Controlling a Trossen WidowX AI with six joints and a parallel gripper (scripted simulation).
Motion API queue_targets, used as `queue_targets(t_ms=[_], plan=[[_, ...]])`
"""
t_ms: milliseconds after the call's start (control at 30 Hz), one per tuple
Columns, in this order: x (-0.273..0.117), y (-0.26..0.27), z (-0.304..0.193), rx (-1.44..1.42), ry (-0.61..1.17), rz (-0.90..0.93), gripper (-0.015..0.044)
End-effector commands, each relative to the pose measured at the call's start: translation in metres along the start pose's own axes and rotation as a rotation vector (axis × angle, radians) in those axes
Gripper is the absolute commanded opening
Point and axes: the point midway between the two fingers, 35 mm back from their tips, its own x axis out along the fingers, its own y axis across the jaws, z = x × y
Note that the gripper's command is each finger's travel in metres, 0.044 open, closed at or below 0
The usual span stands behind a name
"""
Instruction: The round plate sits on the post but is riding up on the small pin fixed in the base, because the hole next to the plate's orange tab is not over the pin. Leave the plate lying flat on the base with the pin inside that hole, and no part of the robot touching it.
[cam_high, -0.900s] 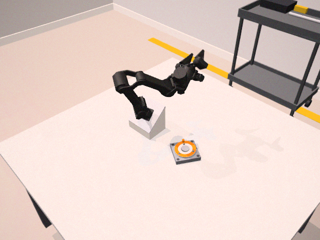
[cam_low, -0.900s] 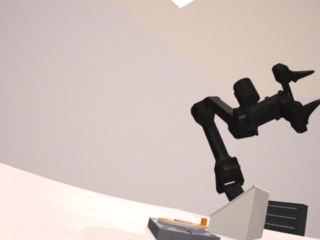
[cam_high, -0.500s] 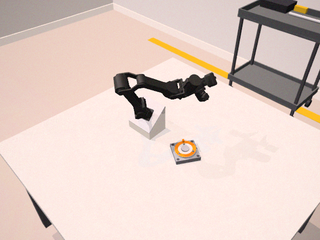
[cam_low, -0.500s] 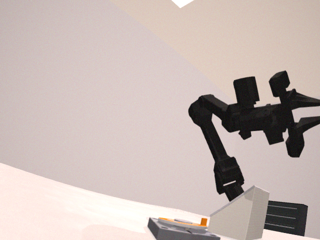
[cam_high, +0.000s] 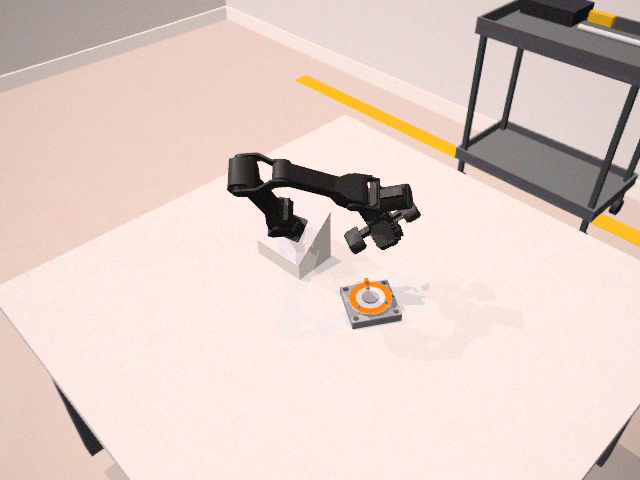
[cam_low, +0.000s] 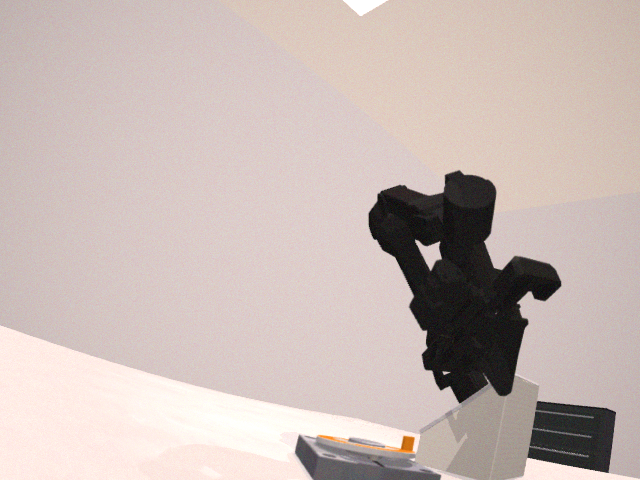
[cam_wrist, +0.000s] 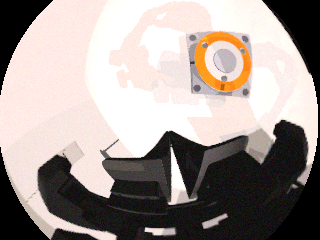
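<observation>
Black arm (cam_high: 315, 184) with black fingers, orange ring on pale grey round plate (cam_high: 369, 298), orange tab (cam_high: 366, 281), dark grey base (cam_high: 356, 316), pale pinkish-white tabletop (cam_high: 206, 372), yellow floor stripe (cam_high: 372, 113), dark grey cart (cam_high: 555, 103)

Grey cart (cam_high: 558, 129) beside yellow floor stripe (cam_high: 377, 114).
</observation>
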Motion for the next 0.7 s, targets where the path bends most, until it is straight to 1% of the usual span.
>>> queue_targets(t_ms=[0,33,100,400,667], plan=[[-0.022,-0.066,0.032,-0.326,-0.034,-0.372,0.0000],[-0.028,-0.079,0.037,-0.400,-0.022,-0.447,0.0000],[-0.034,-0.089,0.041,-0.461,-0.010,-0.507,0.0000],[-0.031,-0.085,0.039,-0.461,-0.010,-0.506,0.0000],[0.004,-0.102,0.045,-0.461,-0.011,-0.507,0.0000]])
